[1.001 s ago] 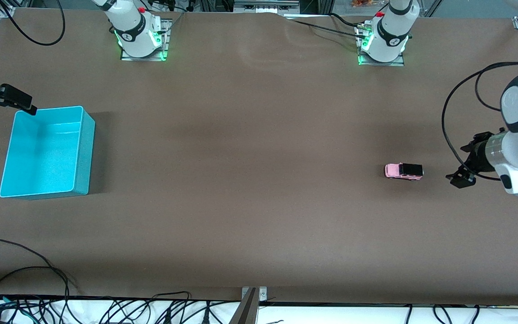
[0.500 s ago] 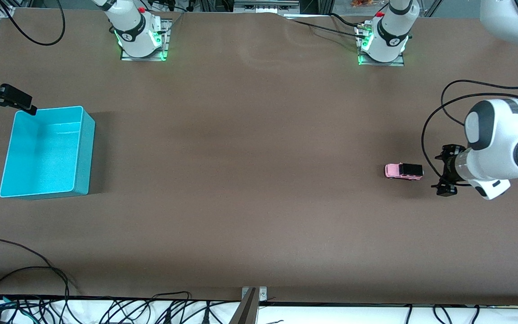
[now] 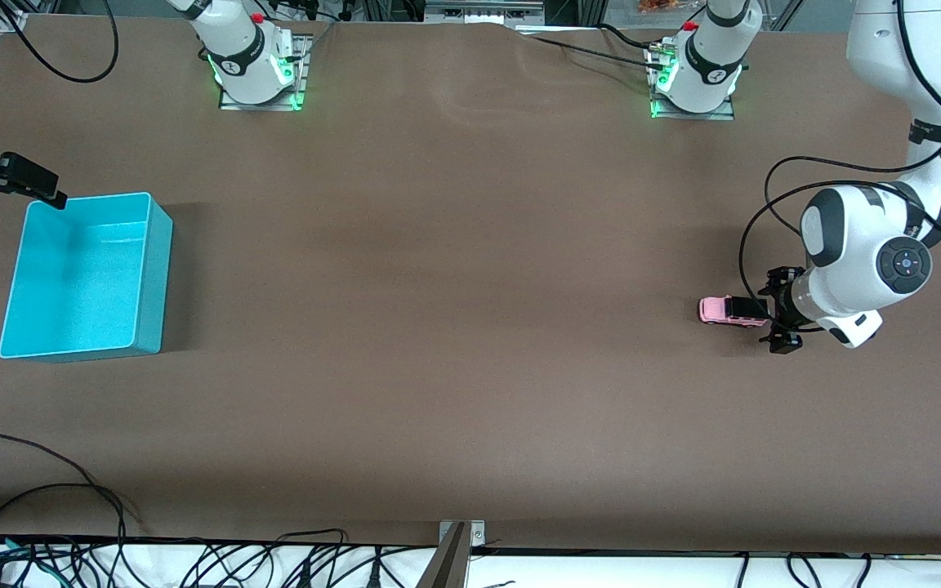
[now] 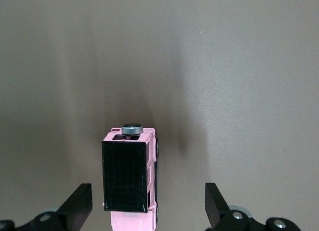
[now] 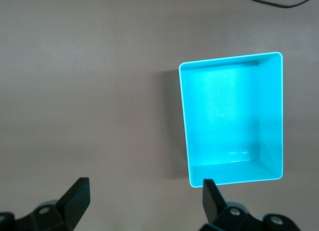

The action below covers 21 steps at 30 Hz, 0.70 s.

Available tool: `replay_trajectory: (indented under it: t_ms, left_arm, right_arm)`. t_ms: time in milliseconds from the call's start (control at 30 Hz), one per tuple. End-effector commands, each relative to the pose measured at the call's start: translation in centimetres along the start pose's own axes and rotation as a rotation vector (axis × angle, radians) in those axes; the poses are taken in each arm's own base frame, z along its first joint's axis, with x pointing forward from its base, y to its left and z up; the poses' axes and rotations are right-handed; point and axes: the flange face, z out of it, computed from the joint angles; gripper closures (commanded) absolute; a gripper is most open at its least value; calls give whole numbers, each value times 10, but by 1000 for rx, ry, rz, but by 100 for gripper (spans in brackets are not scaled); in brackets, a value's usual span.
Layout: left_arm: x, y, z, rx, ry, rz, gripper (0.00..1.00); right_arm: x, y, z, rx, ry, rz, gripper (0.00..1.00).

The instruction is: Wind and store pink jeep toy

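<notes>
The left gripper [image 3: 777,314], fingers spread, has come down from above the table to the black rear of the pink jeep toy [image 3: 732,310]. The toy sits on the table at the gripper's 9 o'clock, long axis toward the turquoise bin [image 3: 148,269]. The right gripper [image 3: 9,184] waits, spread, beside the bin.

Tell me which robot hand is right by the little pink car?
The left gripper, at the pink jeep toy's black end, fingers open. The right gripper waits by the turquoise bin.
</notes>
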Motion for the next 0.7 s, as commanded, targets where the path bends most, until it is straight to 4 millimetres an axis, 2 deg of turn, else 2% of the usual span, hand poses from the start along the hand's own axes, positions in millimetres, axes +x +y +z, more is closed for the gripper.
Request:
replay_trajectory:
  t_ms: [0,434,467,600,667]
  left_arm:
    - [-2,-12,15,-24,-18,-30,0]
    - [-6,-24,36,-6,-16,-24,1]
    - [-8,-27,39,-2,-16,-22,7]
    - [-9,-27,39,-2,-17,-23,22]
    - [-10,-27,40,-2,-18,-30,33]
  right_arm:
    - [0,1,-5,5,3,-15,0]
    - [0,1,-5,5,2,-14,0]
    - [0,1,-5,5,2,-15,0]
    - [0,1,-5,5,2,-15,0]
    - [0,1,-5,5,2,-14,0]
